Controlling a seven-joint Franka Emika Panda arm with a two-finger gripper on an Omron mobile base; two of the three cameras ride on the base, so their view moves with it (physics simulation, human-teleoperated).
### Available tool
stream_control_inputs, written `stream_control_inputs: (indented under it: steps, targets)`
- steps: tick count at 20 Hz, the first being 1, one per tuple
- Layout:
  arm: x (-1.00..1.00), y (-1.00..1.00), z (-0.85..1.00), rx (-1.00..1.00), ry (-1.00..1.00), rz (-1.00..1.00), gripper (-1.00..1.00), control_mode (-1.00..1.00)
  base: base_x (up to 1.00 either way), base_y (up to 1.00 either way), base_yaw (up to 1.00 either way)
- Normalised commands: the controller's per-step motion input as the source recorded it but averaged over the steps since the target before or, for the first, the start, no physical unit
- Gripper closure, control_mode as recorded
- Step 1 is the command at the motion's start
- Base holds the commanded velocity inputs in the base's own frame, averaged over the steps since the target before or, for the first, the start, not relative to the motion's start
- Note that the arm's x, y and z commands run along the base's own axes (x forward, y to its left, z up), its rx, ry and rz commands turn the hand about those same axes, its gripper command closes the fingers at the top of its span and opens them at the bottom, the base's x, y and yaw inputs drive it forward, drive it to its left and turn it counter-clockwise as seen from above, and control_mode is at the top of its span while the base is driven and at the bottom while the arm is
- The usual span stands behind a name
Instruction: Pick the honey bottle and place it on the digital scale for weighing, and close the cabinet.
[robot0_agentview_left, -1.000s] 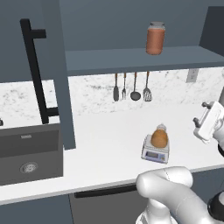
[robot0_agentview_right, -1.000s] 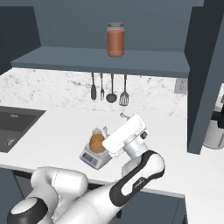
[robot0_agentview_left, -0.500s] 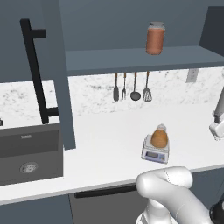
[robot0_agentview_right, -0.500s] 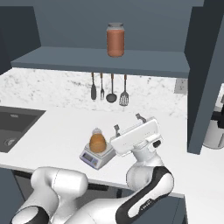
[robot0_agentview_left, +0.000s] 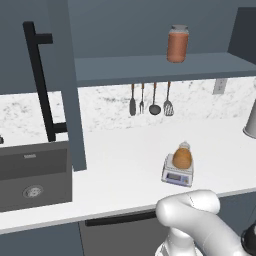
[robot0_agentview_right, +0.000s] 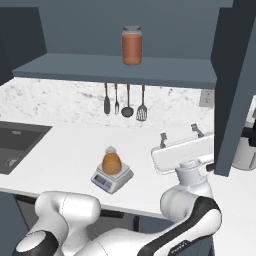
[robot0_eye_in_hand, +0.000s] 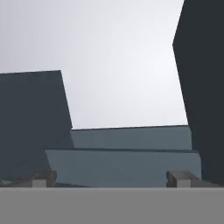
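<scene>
The amber honey bottle (robot0_agentview_left: 182, 158) (robot0_agentview_right: 111, 161) stands upright on the light-grey digital scale (robot0_agentview_left: 176, 175) (robot0_agentview_right: 112, 178) on the white counter. My gripper (robot0_agentview_right: 179, 134) (robot0_eye_in_hand: 112, 178) is open and empty, to the right of the scale, fingers pointing up toward the cabinet. It is just left of the cabinet's open right door (robot0_agentview_right: 234, 85) (robot0_eye_in_hand: 202, 87). The left cabinet door (robot0_agentview_left: 65, 85), with its black bar handle (robot0_agentview_left: 41, 80), also stands open. In the hand view the cabinet shelf (robot0_eye_in_hand: 122, 162) lies ahead between the fingertips (robot0_eye_in_hand: 43, 177).
A reddish-orange jar (robot0_agentview_left: 177, 43) (robot0_agentview_right: 132, 45) stands on the cabinet shelf (robot0_agentview_right: 115, 70). Utensils (robot0_agentview_left: 150, 100) hang on the backsplash. A dark sink (robot0_agentview_left: 32, 175) lies at the left. A grey vessel (robot0_agentview_right: 246, 145) stands behind the right door.
The arm has swung right, away from the scale, up to the right cabinet door, leaving the left base view. The jaws stayed open. The bottle stayed on the scale.
</scene>
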Motion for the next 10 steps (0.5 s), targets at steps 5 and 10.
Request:
stream_control_inputs:
  steps: [5,10]
  targets:
    - [-0.31,-0.38,-0.33,-0.01,0.17,-0.12,-1.0,-1.0,0.0,0.0,0.0]
    - [-0.03,-0.56,-0.18,0.01,0.07,-0.07,-1.0,-1.0,0.0,0.0,0.0]
